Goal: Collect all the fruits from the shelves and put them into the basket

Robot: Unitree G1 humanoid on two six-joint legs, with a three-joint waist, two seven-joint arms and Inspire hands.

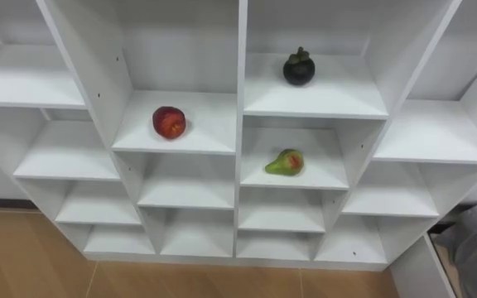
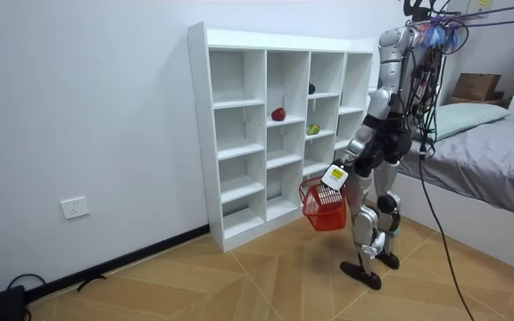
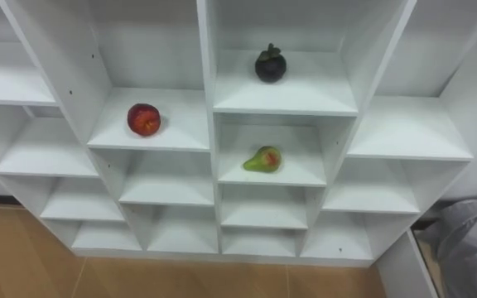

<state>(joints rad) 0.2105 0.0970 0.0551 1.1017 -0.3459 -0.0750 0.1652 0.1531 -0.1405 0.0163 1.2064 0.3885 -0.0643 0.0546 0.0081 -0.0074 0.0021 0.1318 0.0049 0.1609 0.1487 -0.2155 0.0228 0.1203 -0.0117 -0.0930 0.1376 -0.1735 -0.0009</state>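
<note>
Stands upright on wood-plank floor (image 2: pixel 239 276), facing tall white cubby-shelf closet (image 1: pixel 240 99), w/ grey-covered bed (image 2: pixel 489 152) close behind. Looks down at middle columns of closet.

All 3 fruits on closet shelves, each alone in own cubby, well apart:
- Round red fruit w/ yellowish patch (image 1: pixel 169 122): 2nd column from left, mid-shelf.
- Dark purple round mangosteen w/ leafy cap (image 1: pixel 298 68): next column to the right, a level higher, upright, toward back of shelf.
- Green pear-shaped fruit w/ red blush (image 1: pixel 285 162): cubby directly below mangosteen's, lying on side, roughly centred.

In room view, carries red wire-mesh basket (image 2: pixel 324 207) hanging from left hand (image 2: pixel 335 176) at about thigh height, on camera side, between legs and closet, clear of floor. Finger state on handle: can't tell, too small at this range. Basket contents: can't tell either.
</note>
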